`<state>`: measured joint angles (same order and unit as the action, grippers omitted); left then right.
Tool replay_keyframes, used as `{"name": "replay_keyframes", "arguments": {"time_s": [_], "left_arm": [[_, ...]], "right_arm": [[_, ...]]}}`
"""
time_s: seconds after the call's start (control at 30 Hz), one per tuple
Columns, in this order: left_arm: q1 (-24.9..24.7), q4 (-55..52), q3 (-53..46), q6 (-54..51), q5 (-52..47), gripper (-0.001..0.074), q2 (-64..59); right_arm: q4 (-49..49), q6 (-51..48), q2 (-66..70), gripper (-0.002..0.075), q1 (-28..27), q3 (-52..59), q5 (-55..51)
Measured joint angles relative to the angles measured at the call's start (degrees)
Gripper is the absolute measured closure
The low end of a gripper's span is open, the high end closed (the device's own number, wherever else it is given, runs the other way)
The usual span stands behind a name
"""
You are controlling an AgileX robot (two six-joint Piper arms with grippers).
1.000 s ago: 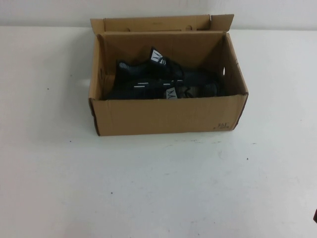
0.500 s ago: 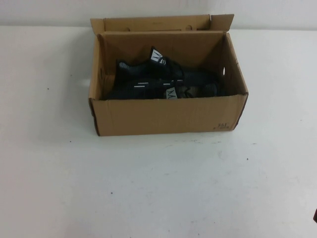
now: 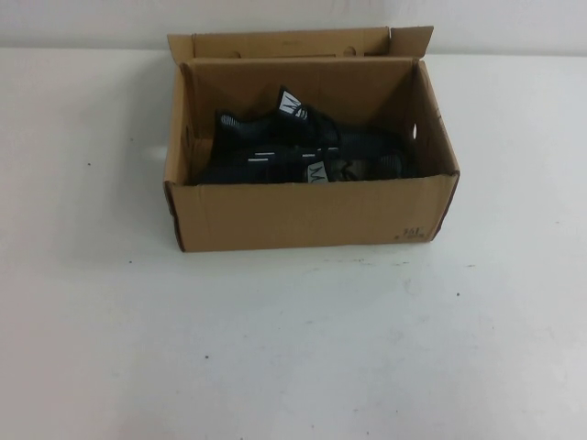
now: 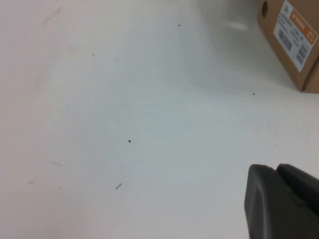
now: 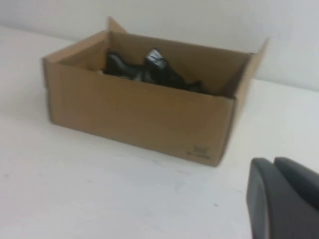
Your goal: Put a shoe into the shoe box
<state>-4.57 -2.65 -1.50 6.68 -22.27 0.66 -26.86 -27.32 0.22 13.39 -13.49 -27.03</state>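
The brown cardboard shoe box (image 3: 303, 215) stands open at the table's far middle, with its lid flap (image 3: 293, 43) up at the back. Two black sneakers lie inside it: one (image 3: 271, 139) with its white-marked tongue up, the other (image 3: 344, 169) nearer the front wall. The box (image 5: 139, 112) and the shoes (image 5: 149, 69) also show in the right wrist view. My right gripper (image 5: 273, 160) is shut and empty, above the table in front of the box's printed corner. My left gripper (image 4: 276, 167) is shut and empty over bare table. Neither gripper shows in the high view.
The white table (image 3: 293, 348) spreads wide in front of the box and to both sides. One end of the box (image 4: 291, 40), with a white and orange label, shows in the left wrist view. A pale wall runs along the table's back edge.
A small dark tip of the right arm at the lower right edge of the high view has gone out of sight. The box and the shoes have not moved.
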Motion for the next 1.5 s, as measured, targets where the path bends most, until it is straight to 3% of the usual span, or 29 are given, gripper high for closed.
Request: {"name": "replay_keyframes", "arguments": {"time_s": [0.2, 0.33, 0.47, 0.73, 1.5], "left_arm": [[0.0, 0.0, 0.0, 0.0, -0.1, 0.0736, 0.0], [0.0, -0.1, 0.0, 0.0, -0.1, 0.0736, 0.0], [0.0, -0.4, 0.0, 0.0, -0.1, 0.0736, 0.0], [0.0, -0.7, 0.0, 0.0, -0.1, 0.0736, 0.0], [0.0, -0.7, 0.0, 0.0, -0.1, 0.0736, 0.0]], "right_arm": [[0.0, 0.0, -0.8, 0.0743, -7.1, 6.9, 2.2], [-0.6, 0.0, -1.0, 0.0743, -8.7, 12.1, 8.1], [-3.0, 0.0, -1.0, 0.0743, -9.1, 14.8, 11.6], [-3.8, 0.0, -1.0, 0.0743, -11.2, 15.1, 6.0], [-4.8, 0.0, -1.0, 0.0743, -11.3, 15.1, 5.6]]}}
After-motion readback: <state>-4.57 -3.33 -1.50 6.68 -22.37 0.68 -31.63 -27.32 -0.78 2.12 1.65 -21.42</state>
